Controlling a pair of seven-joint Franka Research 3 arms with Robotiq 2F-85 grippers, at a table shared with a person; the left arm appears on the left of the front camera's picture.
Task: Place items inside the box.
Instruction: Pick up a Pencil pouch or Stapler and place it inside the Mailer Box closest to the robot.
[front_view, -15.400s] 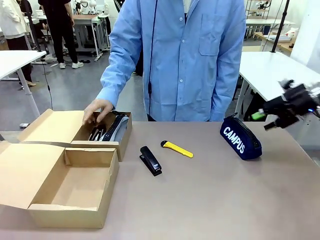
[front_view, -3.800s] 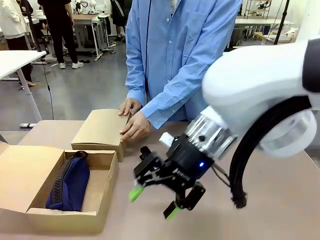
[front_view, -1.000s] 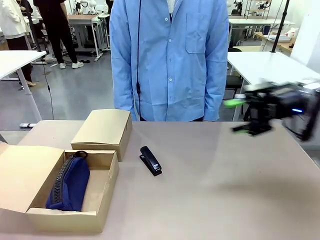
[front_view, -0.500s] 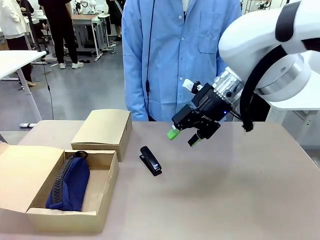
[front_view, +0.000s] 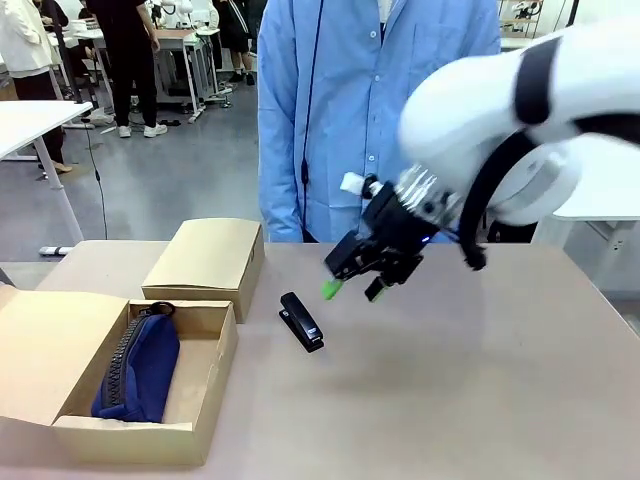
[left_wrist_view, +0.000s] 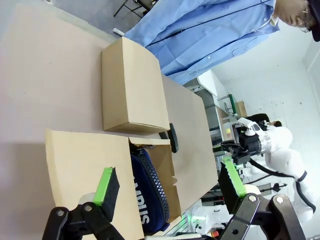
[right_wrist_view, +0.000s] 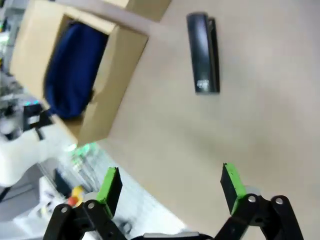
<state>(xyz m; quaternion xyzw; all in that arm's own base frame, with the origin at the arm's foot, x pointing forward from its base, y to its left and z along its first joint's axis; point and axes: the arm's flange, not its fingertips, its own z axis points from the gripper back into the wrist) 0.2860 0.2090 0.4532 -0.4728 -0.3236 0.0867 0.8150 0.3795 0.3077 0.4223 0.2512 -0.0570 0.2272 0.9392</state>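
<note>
1. Across the bench (front_view: 500, 400), my right arm has swung in from the right edge within the last second, so I judge a pick is starting.
2. Near the left edge, the open box (front_view: 215, 345) holds the navy pouch (front_view: 140, 365).
3. My right gripper (front_view: 349, 292) hangs spread wide, empty and touching nothing.
4. My left gripper (left_wrist_view: 169, 182) is likewise spread and empty.
5. Just below-left of the right gripper, the black stapler (front_view: 301, 321) lies mid-bench, unboxed.
</note>
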